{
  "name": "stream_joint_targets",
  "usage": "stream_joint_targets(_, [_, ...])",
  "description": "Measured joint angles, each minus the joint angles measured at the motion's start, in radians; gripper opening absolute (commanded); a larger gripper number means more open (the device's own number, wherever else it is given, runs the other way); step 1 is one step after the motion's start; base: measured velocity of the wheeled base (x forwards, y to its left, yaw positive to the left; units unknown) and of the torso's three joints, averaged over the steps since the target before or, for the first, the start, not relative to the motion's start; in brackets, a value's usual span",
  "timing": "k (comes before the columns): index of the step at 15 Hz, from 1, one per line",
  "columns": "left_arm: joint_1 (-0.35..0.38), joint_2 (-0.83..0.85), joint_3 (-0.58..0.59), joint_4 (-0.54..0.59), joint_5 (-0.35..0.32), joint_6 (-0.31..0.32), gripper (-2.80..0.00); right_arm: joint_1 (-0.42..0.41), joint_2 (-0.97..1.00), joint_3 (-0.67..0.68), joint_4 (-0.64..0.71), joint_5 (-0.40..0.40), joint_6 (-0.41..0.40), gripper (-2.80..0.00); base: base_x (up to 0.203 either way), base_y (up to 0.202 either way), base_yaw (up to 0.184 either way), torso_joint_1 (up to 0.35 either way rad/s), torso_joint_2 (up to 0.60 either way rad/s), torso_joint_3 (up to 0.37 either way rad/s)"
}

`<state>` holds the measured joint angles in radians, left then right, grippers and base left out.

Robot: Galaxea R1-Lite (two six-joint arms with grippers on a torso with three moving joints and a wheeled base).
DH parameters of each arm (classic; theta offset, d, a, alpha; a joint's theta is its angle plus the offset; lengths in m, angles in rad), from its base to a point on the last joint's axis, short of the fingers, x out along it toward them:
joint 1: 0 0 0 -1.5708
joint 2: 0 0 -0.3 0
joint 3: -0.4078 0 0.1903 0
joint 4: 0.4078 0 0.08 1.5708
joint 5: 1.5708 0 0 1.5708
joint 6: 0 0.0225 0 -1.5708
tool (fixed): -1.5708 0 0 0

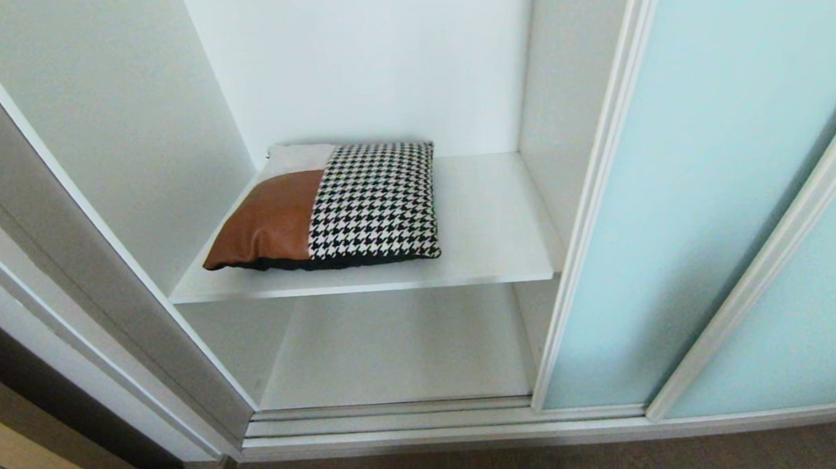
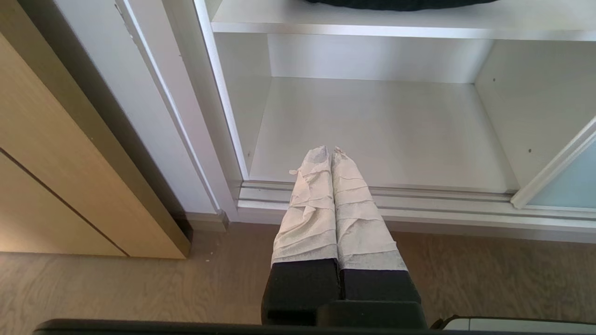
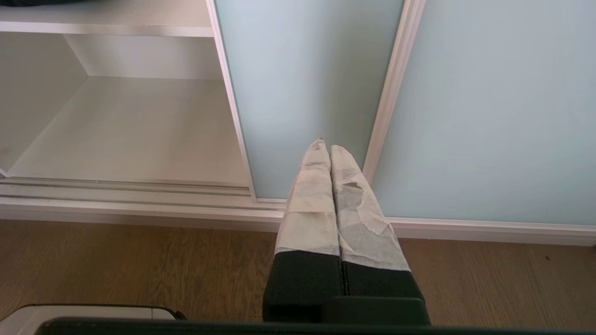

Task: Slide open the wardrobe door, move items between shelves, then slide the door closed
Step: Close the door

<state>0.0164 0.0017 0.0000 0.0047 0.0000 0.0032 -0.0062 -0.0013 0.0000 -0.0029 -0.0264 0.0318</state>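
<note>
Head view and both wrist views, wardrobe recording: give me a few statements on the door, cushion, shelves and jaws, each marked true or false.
1. The frosted aqua-blue glass sliding door is slid open. True.
2. The square tan leather and houndstooth cushion lies on the bottom board. False: it lies on the white upper shelf.
3. The white bottom board holds a folded towel. False: nothing shows on it.
4. The left gripper has its jaws shut. True.
5. The right gripper grips the cushion. False: shut on nothing.

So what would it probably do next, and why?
Probably move the left gripper toward the cushion. The sliding door is already open, the cushion lies on the upper shelf, and both grippers, right one included, are shut and held well above the floor.
</note>
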Motion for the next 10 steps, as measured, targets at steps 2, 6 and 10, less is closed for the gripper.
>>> stream_joint_targets(2, [0.0, 0.0, 0.0, 0.0, 0.0, 0.0, -2.8, 0.0, 0.0, 0.0, 0.0, 0.0, 0.0, -2.8, 0.0, 0.0, 0.0, 0.0, 0.0, 0.0])
stream_joint_targets(6, [0.0, 0.0, 0.0, 0.0, 0.0, 0.0, -2.8, 0.0, 0.0, 0.0, 0.0, 0.0, 0.0, -2.8, 0.0, 0.0, 0.0, 0.0, 0.0, 0.0])
stream_joint_targets(10, [0.0, 0.0, 0.0, 0.0, 0.0, 0.0, -2.8, 0.0, 0.0, 0.0, 0.0, 0.0, 0.0, -2.8, 0.0, 0.0, 0.0, 0.0, 0.0, 0.0])
